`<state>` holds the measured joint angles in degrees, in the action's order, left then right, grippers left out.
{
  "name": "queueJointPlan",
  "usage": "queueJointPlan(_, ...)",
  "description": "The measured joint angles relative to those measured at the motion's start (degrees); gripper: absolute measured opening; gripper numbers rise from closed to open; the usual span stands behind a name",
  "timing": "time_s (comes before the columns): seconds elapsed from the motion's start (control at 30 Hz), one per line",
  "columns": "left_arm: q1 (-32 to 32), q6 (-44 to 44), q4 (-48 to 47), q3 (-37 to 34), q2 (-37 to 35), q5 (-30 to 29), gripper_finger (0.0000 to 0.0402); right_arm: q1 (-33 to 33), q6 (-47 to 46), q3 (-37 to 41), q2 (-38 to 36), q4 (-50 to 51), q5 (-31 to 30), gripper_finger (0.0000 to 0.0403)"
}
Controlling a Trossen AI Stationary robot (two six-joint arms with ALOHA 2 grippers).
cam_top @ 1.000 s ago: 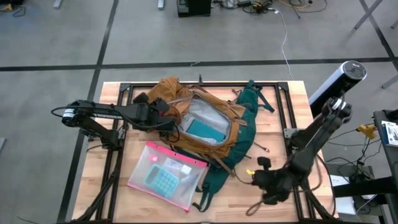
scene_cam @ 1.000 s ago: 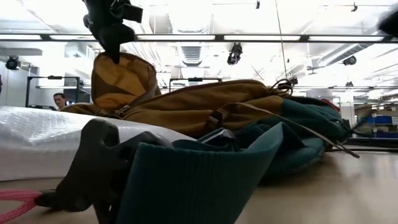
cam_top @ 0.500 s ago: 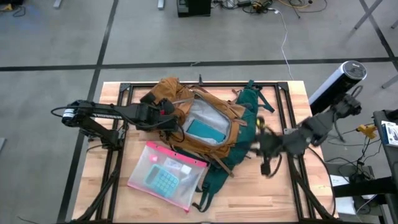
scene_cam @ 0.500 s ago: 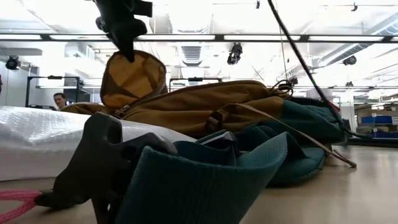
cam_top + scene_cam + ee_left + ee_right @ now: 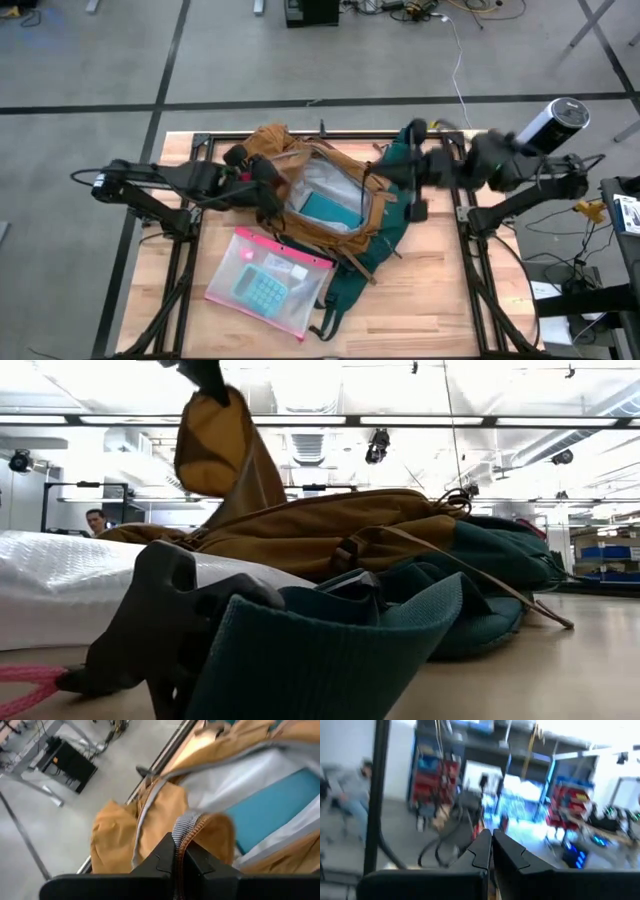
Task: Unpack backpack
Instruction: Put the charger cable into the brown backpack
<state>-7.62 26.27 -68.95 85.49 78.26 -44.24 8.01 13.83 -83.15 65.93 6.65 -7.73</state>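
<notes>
From above, the backpack (image 5: pixel 330 205) lies open in the middle of the wooden table (image 5: pixel 440 320), grey lining exposed with a teal flat item (image 5: pixel 325 210) inside; a clear pink-edged pouch (image 5: pixel 268 283) holding a teal calculator (image 5: pixel 260 292) rests just beside it on the near side. The left arm stretches level across the table from the left, and the left gripper (image 5: pixel 268 188) is at the bag's left rim, pinching the tan flap. The right arm reaches in from the right at the far side, blurred, with the right gripper (image 5: pixel 415 185) over the green straps at the bag's right edge. From table height, the tan flap (image 5: pixel 220 450) is lifted upright above the bag's body, held at its top by a dark gripper (image 5: pixel 205 372); a person (image 5: pixel 97 520) shows far off in the room. The left wrist camera shows the fingers (image 5: pixel 155 865) clamped on the flap's zipper-trimmed edge. The right wrist camera looks into the room, its fingers (image 5: pixel 482 852) pressed together on nothing; a seated person (image 5: pixel 350 795) appears there. No writing can be read
</notes>
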Motion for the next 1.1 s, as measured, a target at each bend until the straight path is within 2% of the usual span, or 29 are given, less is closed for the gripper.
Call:
queueJointPlan(0.2, 0.02, -3.94, 0.31, 4.44, -0.03, -1.43, 0.0000, -3.44, 0.37, -4.74, 2.36, 3.35, 2.81, 0.0000)
queueJointPlan(0.47, 0.04, -7.47, 0.17, 8.59, -0.02, -1.41, 0.0000, -9.31, 0.76, -4.76, 8.34, 4.06, 3.62, 0.0000)
queueJointPlan(0.7, 0.20, -11.42, 0.11, 12.44, 0.00, -4.16, 0.0000, -9.66, 1.32, -4.18, 16.85, 7.15, 5.68, 0.0000)
queueJointPlan(0.77, 0.21, -12.20, -0.17, 12.94, -0.16, -4.52, 0.0000, -9.70, 1.74, -4.16, 19.09, 6.07, 8.92, 0.0000)
queueJointPlan(0.93, 1.20, -10.12, -3.90, 13.05, -0.46, -6.23, 0.0000, -9.02, 0.24, -5.98, 22.63, 0.09, 23.98, 0.0000)
queueJointPlan(1.1, 2.05, -7.67, -6.68, 12.36, -0.42, -6.82, 0.0000, -9.11, -0.49, -8.51, 23.42, 0.21, 30.60, 0.0000)
